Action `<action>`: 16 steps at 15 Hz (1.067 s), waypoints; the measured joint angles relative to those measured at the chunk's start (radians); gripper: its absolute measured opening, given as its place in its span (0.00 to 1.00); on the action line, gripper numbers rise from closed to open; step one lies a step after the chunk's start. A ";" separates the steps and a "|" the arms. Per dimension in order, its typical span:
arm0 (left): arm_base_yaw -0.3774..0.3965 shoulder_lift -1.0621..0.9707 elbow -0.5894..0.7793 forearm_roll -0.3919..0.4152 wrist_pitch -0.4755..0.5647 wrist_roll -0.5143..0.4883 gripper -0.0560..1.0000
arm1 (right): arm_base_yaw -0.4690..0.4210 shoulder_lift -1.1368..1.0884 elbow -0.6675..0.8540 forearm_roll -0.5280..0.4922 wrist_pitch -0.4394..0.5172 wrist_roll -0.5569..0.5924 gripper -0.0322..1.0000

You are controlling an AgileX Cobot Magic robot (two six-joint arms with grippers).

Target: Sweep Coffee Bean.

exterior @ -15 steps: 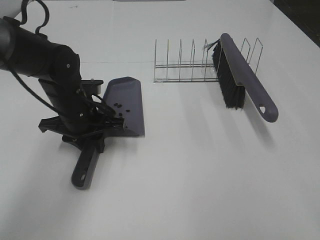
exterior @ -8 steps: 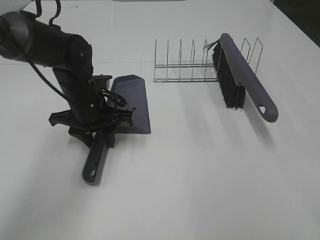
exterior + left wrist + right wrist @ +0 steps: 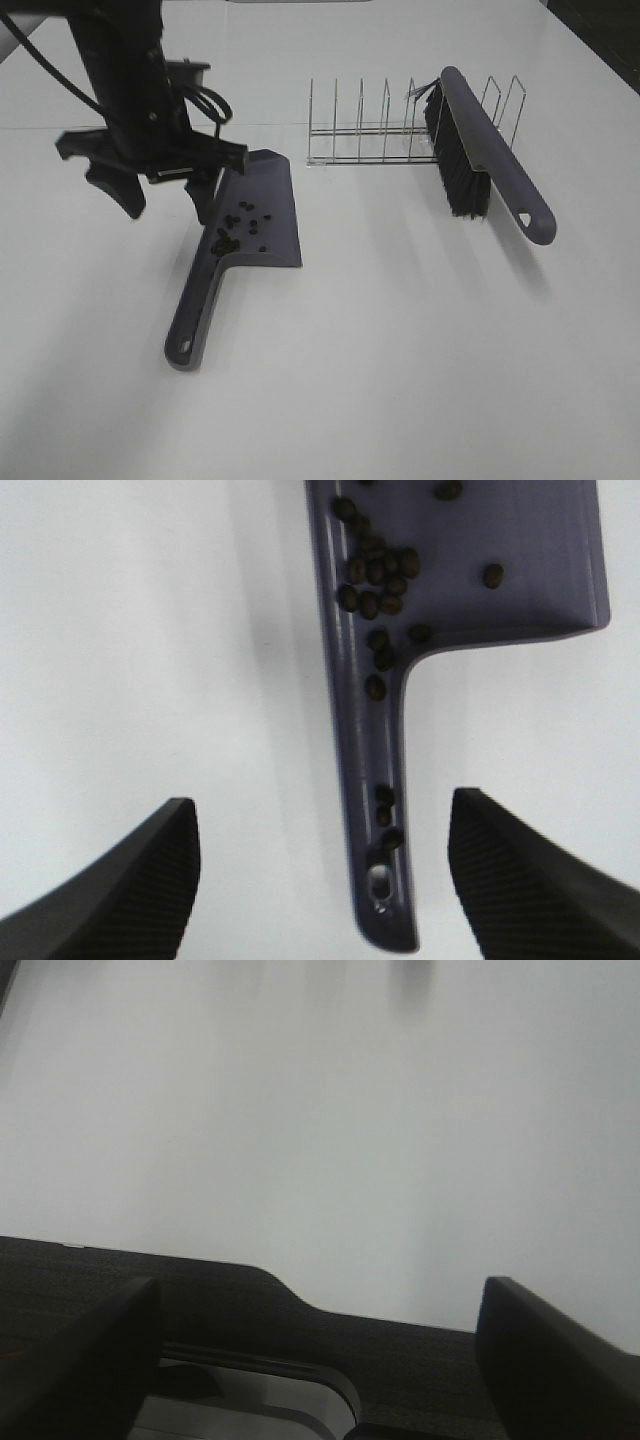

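All the coffee beans [image 3: 236,228] in view lay in the dustpan [image 3: 262,205] on the table [image 3: 420,340], suggesting sweeping was done; left pincer [image 3: 163,190] hung wide and empty above, right pincer [image 3: 315,1360] also wide.

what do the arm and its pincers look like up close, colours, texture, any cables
The left arm is matte black with a boxy wrist and loose black cables looping beside it. Its pincer has two broad, black, wedge-shaped fingers with finely ribbed pads. The right pincer looks the same: dark, ribbed fingers. No markings are visible.
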 joint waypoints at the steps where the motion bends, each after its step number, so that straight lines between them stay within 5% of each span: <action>1: 0.000 -0.069 -0.001 0.055 0.030 -0.008 0.68 | 0.000 0.000 0.000 -0.006 0.000 0.000 0.76; 3: 0.000 -0.204 0.002 0.163 0.051 -0.022 0.68 | 0.000 0.000 0.000 -0.011 0.000 -0.017 0.76; 7: 0.000 -0.505 0.081 0.194 0.058 -0.037 0.68 | 0.000 -0.037 0.002 -0.011 0.000 -0.064 0.76; 16: 0.000 -1.415 0.873 0.190 0.028 -0.037 0.68 | 0.000 -0.346 0.190 0.022 -0.012 -0.158 0.76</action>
